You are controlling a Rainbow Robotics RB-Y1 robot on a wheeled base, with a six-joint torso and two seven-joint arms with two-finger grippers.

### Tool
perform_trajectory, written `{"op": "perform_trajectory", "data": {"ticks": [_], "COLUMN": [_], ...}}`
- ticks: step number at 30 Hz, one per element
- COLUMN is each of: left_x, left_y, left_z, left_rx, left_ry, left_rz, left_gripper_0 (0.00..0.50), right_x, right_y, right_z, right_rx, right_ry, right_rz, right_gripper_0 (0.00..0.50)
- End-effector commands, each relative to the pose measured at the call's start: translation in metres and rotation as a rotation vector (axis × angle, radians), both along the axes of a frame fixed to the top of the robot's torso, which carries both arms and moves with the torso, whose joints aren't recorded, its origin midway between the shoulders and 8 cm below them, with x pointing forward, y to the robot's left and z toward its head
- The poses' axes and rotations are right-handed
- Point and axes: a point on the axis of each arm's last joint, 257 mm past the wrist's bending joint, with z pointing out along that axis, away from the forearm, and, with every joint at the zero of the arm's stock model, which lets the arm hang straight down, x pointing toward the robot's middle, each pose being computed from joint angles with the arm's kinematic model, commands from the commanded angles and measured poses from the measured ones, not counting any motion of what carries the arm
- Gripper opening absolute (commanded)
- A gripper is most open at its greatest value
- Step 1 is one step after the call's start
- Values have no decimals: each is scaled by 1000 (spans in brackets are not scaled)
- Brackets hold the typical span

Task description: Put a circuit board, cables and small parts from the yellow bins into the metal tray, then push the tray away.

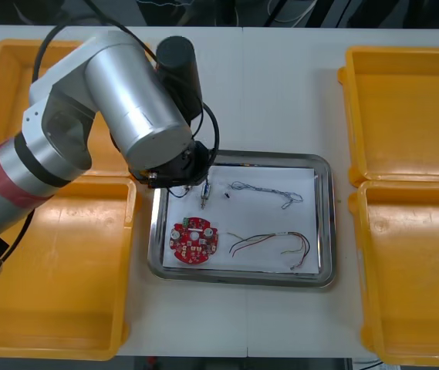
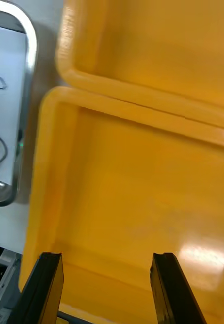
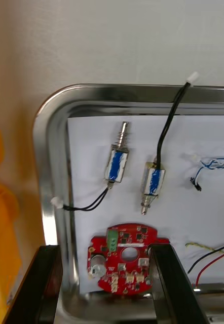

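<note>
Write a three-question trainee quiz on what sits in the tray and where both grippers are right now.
1. True or false: the metal tray holds a red circuit board and two small metal parts.
2. The left gripper, fingers open, hovers over: A) bare table B) the metal tray C) the floor.
3. Fill in: the right gripper, fingers open, hangs over a yellow ____.

Key: 1 true; 2 B; 3 bin.
</note>
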Motion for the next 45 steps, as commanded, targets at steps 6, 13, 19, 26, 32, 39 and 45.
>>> {"op": "perform_trajectory", "data": {"ticks": [6, 13, 19, 26, 32, 39, 45], "left_x": [-7, -24, -29, -42, -53, -66, -76], "left_y": [57, 94, 115, 141, 171, 199, 226], "left_z": [66, 81, 92, 89, 82, 71, 64], "left_rx": [38, 70, 65, 58, 49, 23, 46], "left_ry": [-45, -10, -44, -54, -44, -29, -33], "left_rz": [-4, -36, -104, -122, -88, -31, -24], "left_gripper_0": [500, 500, 500, 500, 500, 500, 500], "right_x": [-2, -9, -18, -27, -28, -37, -52], "right_y": [81, 134, 177, 215, 236, 269, 284], "right_z": [14, 5, -2, -16, -38, -66, -98], "right_rx": [-150, -218, -234, -284, -394, -478, -527], "right_ry": [-31, -8, -19, -41, -93, -147, -128], "right_rz": [318, 534, 687, 874, 1023, 1140, 1207], "right_gripper_0": [500, 500, 500, 500, 500, 500, 500]}}
